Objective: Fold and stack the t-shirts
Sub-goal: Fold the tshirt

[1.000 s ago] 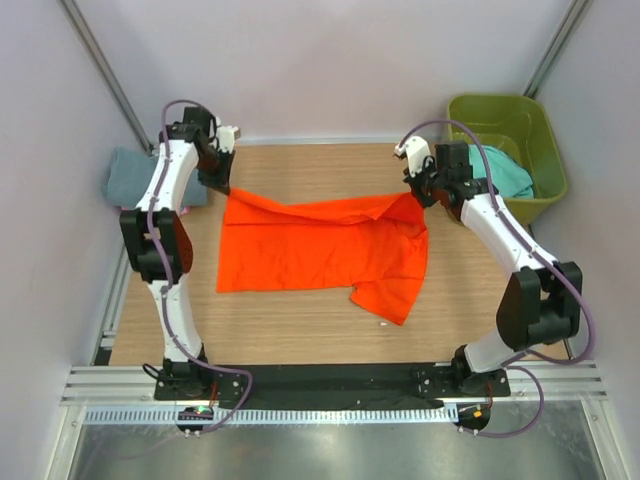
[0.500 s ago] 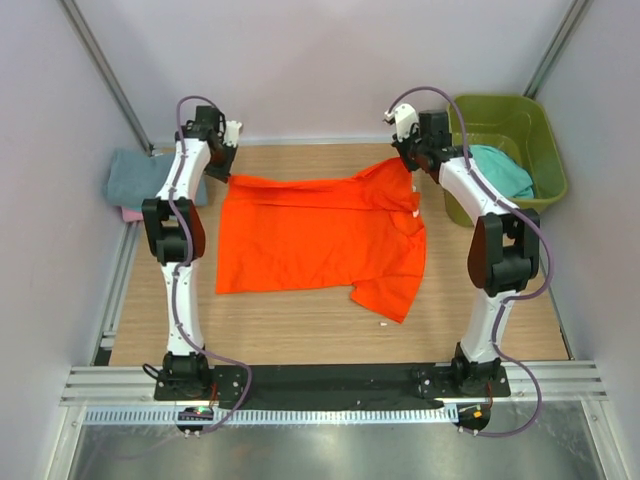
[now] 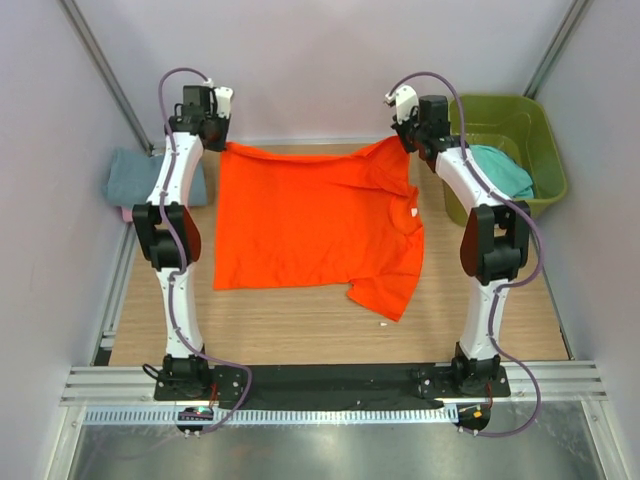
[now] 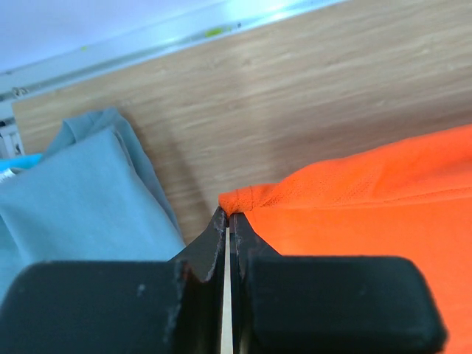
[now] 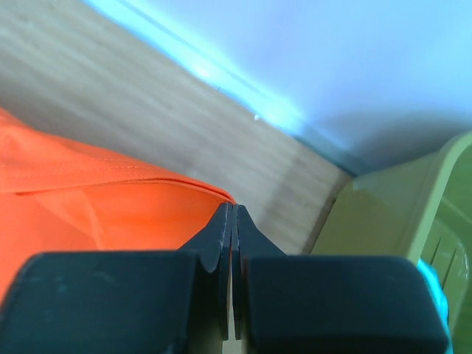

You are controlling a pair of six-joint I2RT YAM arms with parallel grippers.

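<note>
"Well, what could spoil this?"

"Nearest you, the bright orange cloth t-shirt [image 3: 315,225] lies spread on the wooden surface [image 3: 300,325], one sleeve rumpled. Farther back, both arms reach out long, and the left gripper [image 4: 228,216] and right gripper [image 5: 231,209] each have jaws pinched tight on a thin far corner."

"And?"

"Pull unevenly and a corner may slip, or your right arm may knock the olive-green plastic tub [image 3: 545,150]."

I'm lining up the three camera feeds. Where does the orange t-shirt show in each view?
Top external: the orange t-shirt is spread across the middle of the table.
Left wrist: lower right, its corner pinched in the left gripper.
Right wrist: lower left, its corner pinched in the right gripper.
Shared landmark: the wooden tabletop, beneath the shirt in every view.
</note>
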